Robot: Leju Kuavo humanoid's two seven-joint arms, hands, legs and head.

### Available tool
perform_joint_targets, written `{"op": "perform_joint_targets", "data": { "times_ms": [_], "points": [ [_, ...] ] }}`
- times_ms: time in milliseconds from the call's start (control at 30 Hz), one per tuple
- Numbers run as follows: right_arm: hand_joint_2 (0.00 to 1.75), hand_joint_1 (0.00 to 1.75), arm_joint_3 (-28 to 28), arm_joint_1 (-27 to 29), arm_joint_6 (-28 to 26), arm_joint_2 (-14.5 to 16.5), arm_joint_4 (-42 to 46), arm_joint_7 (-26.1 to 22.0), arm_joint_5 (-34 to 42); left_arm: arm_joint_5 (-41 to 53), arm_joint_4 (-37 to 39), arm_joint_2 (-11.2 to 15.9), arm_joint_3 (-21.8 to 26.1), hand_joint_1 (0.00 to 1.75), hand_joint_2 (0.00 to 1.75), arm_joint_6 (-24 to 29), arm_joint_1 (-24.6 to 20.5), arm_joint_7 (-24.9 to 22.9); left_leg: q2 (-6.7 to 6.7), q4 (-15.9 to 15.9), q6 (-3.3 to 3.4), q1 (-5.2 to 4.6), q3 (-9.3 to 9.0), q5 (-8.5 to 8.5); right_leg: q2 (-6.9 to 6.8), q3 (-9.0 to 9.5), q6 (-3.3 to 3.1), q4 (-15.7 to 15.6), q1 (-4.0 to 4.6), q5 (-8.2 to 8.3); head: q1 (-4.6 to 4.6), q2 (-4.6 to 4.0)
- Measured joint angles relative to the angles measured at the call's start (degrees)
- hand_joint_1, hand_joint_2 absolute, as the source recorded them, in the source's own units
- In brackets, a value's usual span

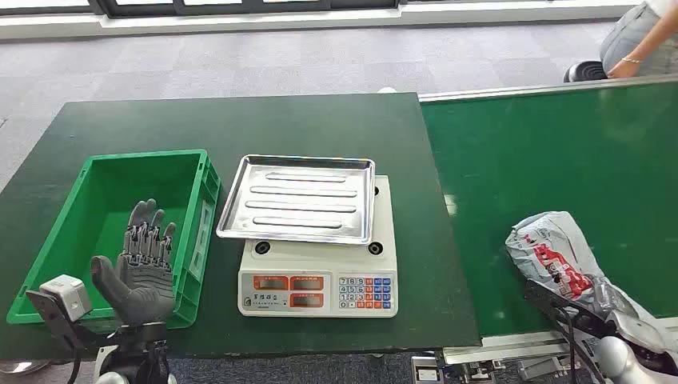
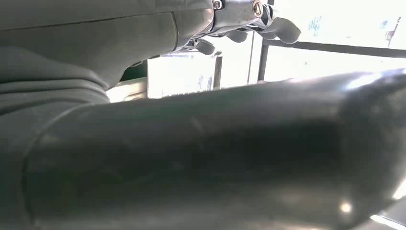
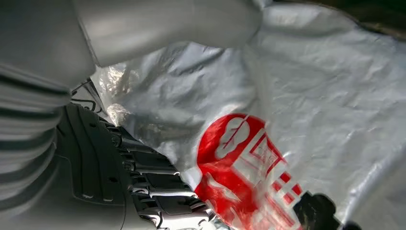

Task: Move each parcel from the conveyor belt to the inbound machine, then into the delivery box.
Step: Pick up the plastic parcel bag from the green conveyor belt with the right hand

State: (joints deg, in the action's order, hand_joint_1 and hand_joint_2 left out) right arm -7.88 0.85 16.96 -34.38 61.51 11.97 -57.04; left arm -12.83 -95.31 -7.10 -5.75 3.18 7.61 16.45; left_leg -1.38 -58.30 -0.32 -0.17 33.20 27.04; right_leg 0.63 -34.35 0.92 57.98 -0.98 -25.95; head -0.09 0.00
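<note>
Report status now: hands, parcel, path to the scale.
Left hand open, raised over the green bin. Right hand gripping the grey parcel on the conveyor belt. Scale tray bare; nothing blocking.

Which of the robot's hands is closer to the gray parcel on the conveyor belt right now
The right hand. It is against the parcel on the belt, fingers under the plastic. The left hand is raised over the green box, across the scale from the parcel.

Grey left hand [image 1: 142,272] with dark ribbed fingers [image 1: 149,236], silver wrist, black cables.
</note>
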Motion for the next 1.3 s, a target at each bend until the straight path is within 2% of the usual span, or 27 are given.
{"op": "perform_joint_targets", "data": {
  "times_ms": [333,533,900,967,1100,1200,1300],
  "points": [
    [1.75,1.75,-0.1,3.6,-0.4,-0.3,4.3,0.4,0.9,0.0,0.4,-0.1,-0.1,0.0,0.0,-0.5,0.0,-0.5,0.02,0.0,0.0,0.02,-0.06,0.02,0.06,0.04,0.0,0.0,0.03,-0.01,0.0,0.0],
    [1.75,1.75,-0.5,5.9,-2.3,1.5,7.0,2.7,-0.9,0.0,0.4,-0.1,-0.4,0.0,0.0,-0.5,0.4,-0.6,0.06,0.0,-0.04,0.07,-0.1,0.04,0.08,0.07,-0.01,0.0,0.08,-0.04,0.0,0.0],
    [1.75,1.75,-0.5,6.1,-3.3,3.0,7.8,2.7,-2.3,0.0,0.4,-0.1,-0.4,0.0,0.0,-0.5,0.5,-0.6,0.05,0.0,-0.04,0.07,0.05,0.05,0.1,0.1,-0.01,0.0,0.07,-0.04,0.0,0.0],
    [1.75,1.75,-0.5,5.2,-7.1,4.0,7.6,2.6,-6.0,0.0,0.1,-0.3,-0.4,0.0,0.0,-0.5,0.9,-0.6,0.1,0.0,-0.07,0.07,0.31,0.11,0.15,0.12,-0.03,0.0,0.06,-0.06,0.01,0.0],
    [1.75,1.75,-0.1,0.9,-23.2,8.4,7.6,0.4,-13.8,0.0,-1.8,-0.9,-0.4,0.0,0.0,0.0,2.8,-0.8,0.54,0.1,-0.11,0.06,0.28,0.17,0.56,-0.03,-0.1,0.0,0.04,-0.03,0.0,0.0],
    [1.75,1.75,1.7,-2.0,-31.7,11.4,11.2,-3.4,-12.5,0.2,-2.7,-1.1,-0.4,0.0,0.0,1.0,3.2,-0.8,0.39,0.0,-0.11,0.06,-0.07,-0.01,0.46,-0.04,-0.09,0.0,0.04,0.04,-0.01,0.0],
    [1.75,1.75,4.1,-4.5,-36.5,13.6,16.0,-7.4,-10.1,1.2,-2.8,-1.2,-0.4,0.0,0.0,3.5,3.1,-0.7,0.16,0.1,-0.15,0.07,-0.04,-0.12,0.32,-0.04,-0.08,0.0,0.05,0.06,0.0,0.0]
  ]
}}
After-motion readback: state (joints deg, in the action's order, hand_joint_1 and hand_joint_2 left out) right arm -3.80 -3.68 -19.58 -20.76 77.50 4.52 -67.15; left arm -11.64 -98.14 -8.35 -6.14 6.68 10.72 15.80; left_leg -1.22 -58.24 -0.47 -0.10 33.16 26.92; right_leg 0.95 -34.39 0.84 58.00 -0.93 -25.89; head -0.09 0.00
